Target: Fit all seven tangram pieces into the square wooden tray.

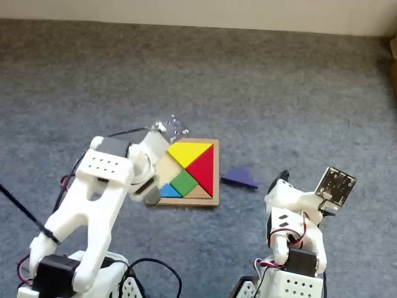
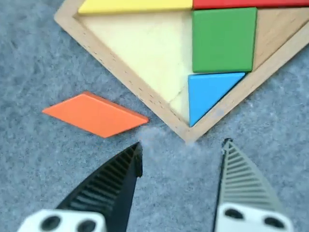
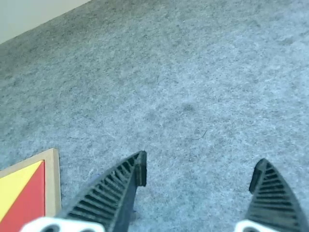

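Observation:
The square wooden tray (image 1: pixel 216 174) holds a yellow triangle (image 1: pixel 186 153), a red triangle (image 1: pixel 203 166), a green square (image 1: pixel 183 182), a small blue triangle (image 1: pixel 169 190) and a small natural-wood triangle (image 2: pixel 145 53). A bare wooden slot (image 2: pixel 277 29) lies beside the green square (image 2: pixel 224 39). An orange parallelogram (image 2: pixel 95 114) rests on the carpet just outside the tray's rim (image 2: pixel 104 52). My left gripper (image 2: pixel 182 147) hangs open over the carpet near the tray's corner, close to the orange piece. A purple triangle (image 1: pixel 240 178) lies right of the tray. My right gripper (image 3: pixel 200 164) is open above bare carpet.
Grey carpet covers the whole floor, with free room beyond and to the right of the tray. The left arm (image 1: pixel 93 198) overhangs the tray's left side. The right arm (image 1: pixel 291 217) stands at the front right, near the purple triangle. A tray corner (image 3: pixel 52 183) edges the right wrist view.

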Robot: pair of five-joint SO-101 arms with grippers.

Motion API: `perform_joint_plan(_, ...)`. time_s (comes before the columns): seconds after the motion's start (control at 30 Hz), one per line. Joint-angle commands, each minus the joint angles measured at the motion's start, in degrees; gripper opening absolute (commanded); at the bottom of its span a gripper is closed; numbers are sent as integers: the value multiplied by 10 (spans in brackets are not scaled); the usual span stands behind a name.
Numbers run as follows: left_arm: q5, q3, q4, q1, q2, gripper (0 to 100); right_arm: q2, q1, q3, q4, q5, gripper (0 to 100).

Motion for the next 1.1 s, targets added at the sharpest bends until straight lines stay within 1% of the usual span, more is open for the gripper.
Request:
perform_joint_plan(0.0,7,64,-86,-9,-12,259,-3,-8,-8,-18,-1,332)
perform_joint_plan(0.07,12,97,-133,-9,-13,258,-3,-8,-8,-18,-1,332)
perform_joint_plan(0.2,64,139,-217,-10,-12,258,-3,-8,-7,-18,-1,332)
perform_joint_plan(0.33,68,157,-259,-9,-8,258,-3,-8,-7,-18,-1,332)
perform_joint_plan(0.43,68,158,-261,-13,-13,258,-3,-12,-7,-18,-1,332)
perform_joint_plan(0.53,68,154,-261,-33,-14,258,-3,-26,-7,-18,-1,332)
perform_joint_plan(0.67,69,134,-260,-50,-14,258,-3,-26,-7,-18,-1,332)
perform_joint_plan(0.9,76,126,-260,-45,-14,258,-3,-26,-8,-18,-1,332)
perform_joint_plan(0.97,99,114,-243,-49,-19,260,-3,-26,-9,-18,-1,332)
perform_joint_plan(1.07,104,95,-195,-46,-52,261,-3,-26,-9,-18,-1,332)
